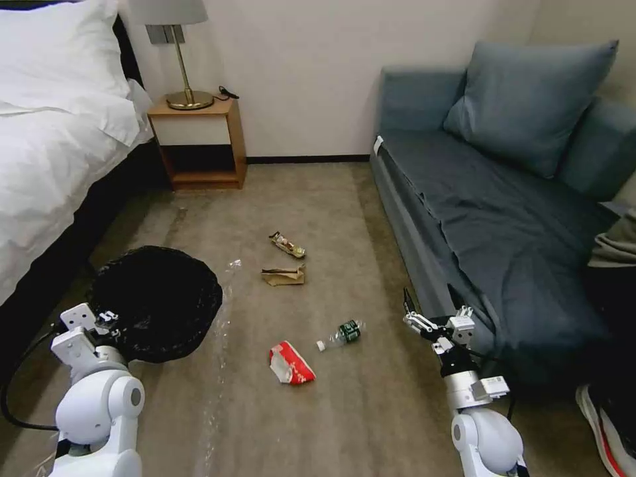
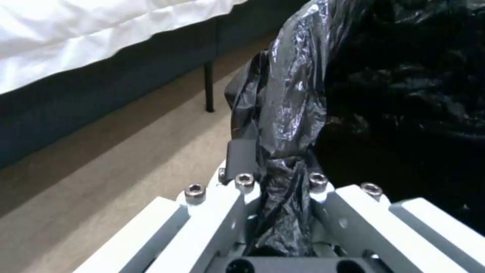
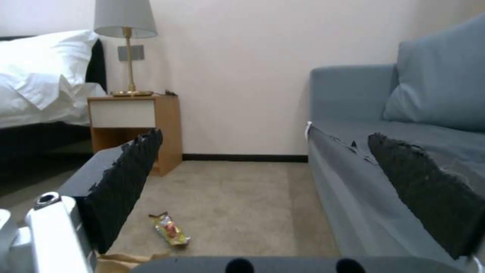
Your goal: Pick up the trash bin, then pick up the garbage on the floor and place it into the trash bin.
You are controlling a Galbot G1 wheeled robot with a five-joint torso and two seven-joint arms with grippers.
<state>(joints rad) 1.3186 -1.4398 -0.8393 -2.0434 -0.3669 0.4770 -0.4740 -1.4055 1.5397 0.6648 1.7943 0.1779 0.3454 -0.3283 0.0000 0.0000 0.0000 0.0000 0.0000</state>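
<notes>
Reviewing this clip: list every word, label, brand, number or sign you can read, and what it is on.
No text is readable.
Clear bottle: green label, print too small.
Red-and-white snack bag: markings blurred.
Gold-brown snack wrapper: print unreadable.
Brown paper bag: no print visible.
Trash bin: plain black liner.

I see a white-sheeted bed (image 1: 46, 132) at my left, a wooden nightstand (image 1: 199, 142) carrying a brass lamp (image 1: 182, 53), and a blue-grey fabric sofa (image 1: 503, 218) with a cushion (image 1: 530, 99).
</notes>
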